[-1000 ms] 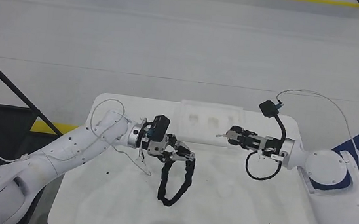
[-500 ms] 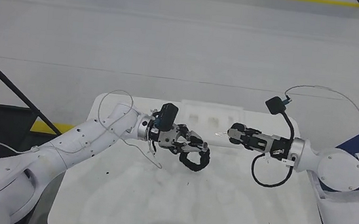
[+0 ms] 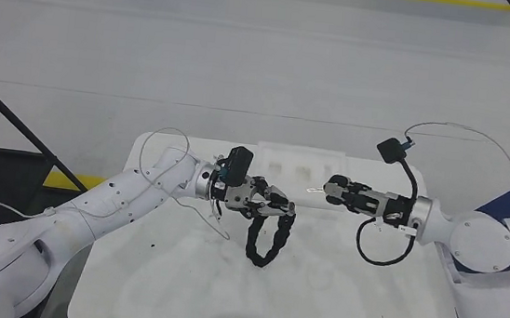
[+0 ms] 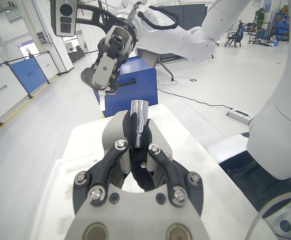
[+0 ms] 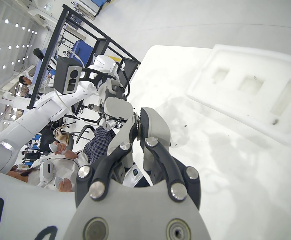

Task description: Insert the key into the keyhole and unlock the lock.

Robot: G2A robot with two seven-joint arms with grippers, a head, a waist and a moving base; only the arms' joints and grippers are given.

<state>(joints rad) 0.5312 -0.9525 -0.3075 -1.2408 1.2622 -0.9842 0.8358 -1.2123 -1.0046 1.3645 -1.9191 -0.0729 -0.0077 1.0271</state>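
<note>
My left gripper (image 3: pixel 276 201) is shut on the lock (image 4: pixel 139 109), a chrome cylinder whose black cable loop (image 3: pixel 268 241) hangs down over the table. In the left wrist view the cylinder's end sticks out past the fingertips (image 4: pixel 118 118). My right gripper (image 3: pixel 330 189) is shut on the key (image 3: pixel 315 192), its blade pointing at the lock across a short gap. The left wrist view shows the key (image 4: pixel 102 102) hanging from that gripper, just off the cylinder's end. In the right wrist view the keyhole face (image 5: pixel 106 124) lies just beyond my right gripper (image 5: pixel 136 123).
A white foam tray (image 3: pixel 301 168) with square recesses sits at the table's far edge, behind both grippers. The white table (image 3: pixel 363 292) stretches below them. A blue cabinet (image 4: pixel 138 77) stands beyond the table on the right arm's side.
The left arm rose and moved toward the right gripper with the lock. The cable loop swung up, then dropped to hang again. The right gripper rose and moved slightly away from the lock, then held still.
</note>
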